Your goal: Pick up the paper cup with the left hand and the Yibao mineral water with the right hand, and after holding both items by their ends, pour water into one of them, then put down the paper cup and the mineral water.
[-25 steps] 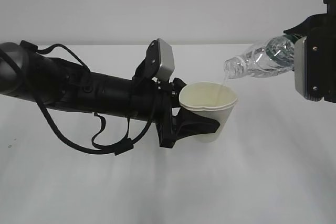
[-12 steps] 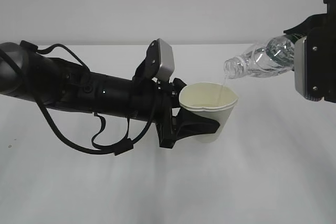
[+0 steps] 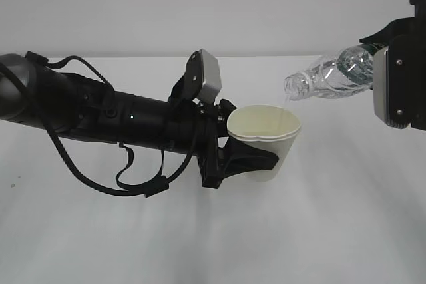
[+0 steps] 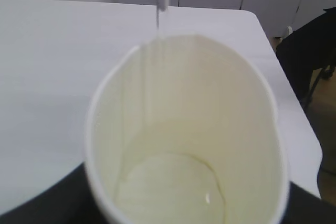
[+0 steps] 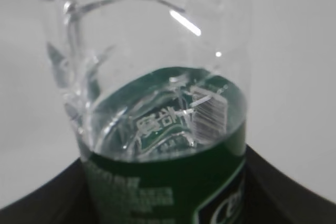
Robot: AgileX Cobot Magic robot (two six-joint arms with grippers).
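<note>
Nothing moved; bottle (tilted) seemingly trickles into cup.

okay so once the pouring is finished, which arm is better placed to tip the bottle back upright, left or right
Right. The right hand is the one gripping the Yibao mineral water, tilted with its mouth over the paper cup. The left hand is occupied holding that cup under the stream.

White table, pale grey wall behind; soft even light
</note>
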